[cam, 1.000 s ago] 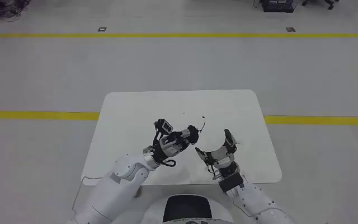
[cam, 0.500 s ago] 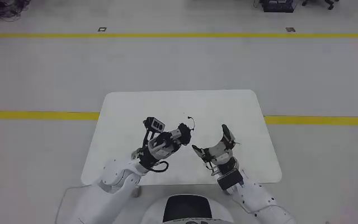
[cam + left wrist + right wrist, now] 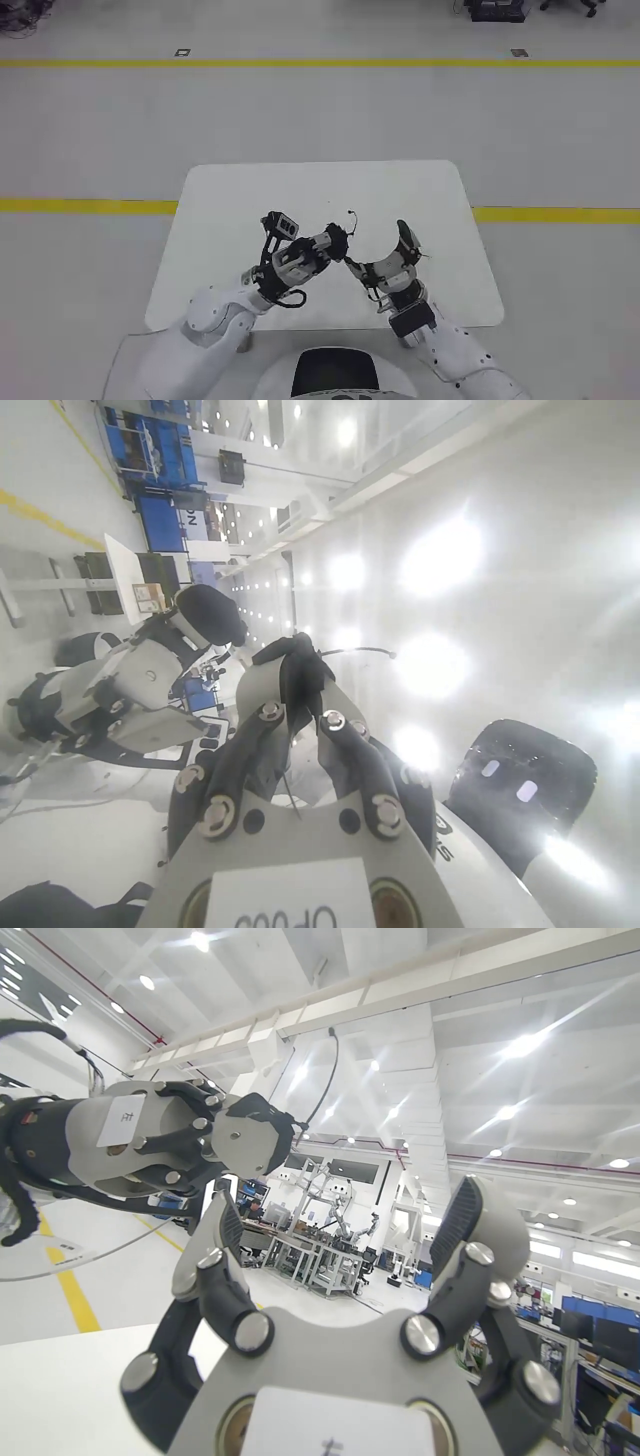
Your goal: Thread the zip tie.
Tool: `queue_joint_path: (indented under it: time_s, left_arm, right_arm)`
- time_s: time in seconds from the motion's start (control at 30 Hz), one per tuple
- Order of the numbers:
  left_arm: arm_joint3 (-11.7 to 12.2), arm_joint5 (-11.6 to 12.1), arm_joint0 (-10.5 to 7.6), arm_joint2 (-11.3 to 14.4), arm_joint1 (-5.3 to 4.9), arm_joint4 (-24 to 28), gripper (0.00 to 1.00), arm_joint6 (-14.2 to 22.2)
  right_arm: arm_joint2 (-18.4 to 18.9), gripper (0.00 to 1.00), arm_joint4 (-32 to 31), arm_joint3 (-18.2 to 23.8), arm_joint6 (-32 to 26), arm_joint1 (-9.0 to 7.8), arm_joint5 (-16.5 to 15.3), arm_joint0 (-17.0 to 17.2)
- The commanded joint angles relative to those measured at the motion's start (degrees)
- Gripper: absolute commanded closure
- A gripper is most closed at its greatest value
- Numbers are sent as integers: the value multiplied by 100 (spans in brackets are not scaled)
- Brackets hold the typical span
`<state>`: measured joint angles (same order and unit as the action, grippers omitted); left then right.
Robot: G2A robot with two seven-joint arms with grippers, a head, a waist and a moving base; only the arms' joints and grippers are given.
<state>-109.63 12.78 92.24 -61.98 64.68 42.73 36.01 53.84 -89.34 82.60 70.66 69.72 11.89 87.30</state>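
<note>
A thin black zip tie (image 3: 350, 222) sticks up in a curve from my left gripper (image 3: 337, 241), which is shut on its lower part above the middle of the white table (image 3: 240, 200). In the left wrist view the zip tie (image 3: 357, 650) runs out from the closed fingertips (image 3: 295, 660) to a small head. My right gripper (image 3: 379, 253) is held just right of the left one, open and empty. In the right wrist view its two ribbed pads (image 3: 457, 1220) stand wide apart, with the left gripper (image 3: 280, 1130) and the zip tie (image 3: 326, 1083) above and beyond them.
Both grippers hang over the table's front half, a few centimetres apart. Yellow floor lines (image 3: 90, 206) run behind and beside the table. A cable (image 3: 285, 298) loops under the left wrist.
The left gripper with the zip tie drew back to the left, then came right again, close to the right gripper's near finger. The right gripper shifted slightly toward the table's middle and stayed open.
</note>
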Motion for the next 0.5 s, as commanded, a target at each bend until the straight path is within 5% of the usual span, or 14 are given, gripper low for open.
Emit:
queue_joint_path:
  time_s: [0.0, 0.33, 0.37, 0.47]
  left_arm:
    - [66, 34, -105, 124, 25, -100, 100, -104]
    - [384, 359, -301, 455, 116, -76, 100, -359]
    - [407, 385, -301, 466, 120, -78, 100, -376]
    - [478, 442, -301, 488, 127, -119, 100, -429]
  right_arm:
    - [34, 0, 38, -3, -29, 5, -4, 36]
    - [118, 0, 436, -132, 87, 81, -144, 69]
    - [111, 16, 449, -145, 127, 90, -159, 70]
    - [81, 38, 482, -185, 195, 118, -228, 68]
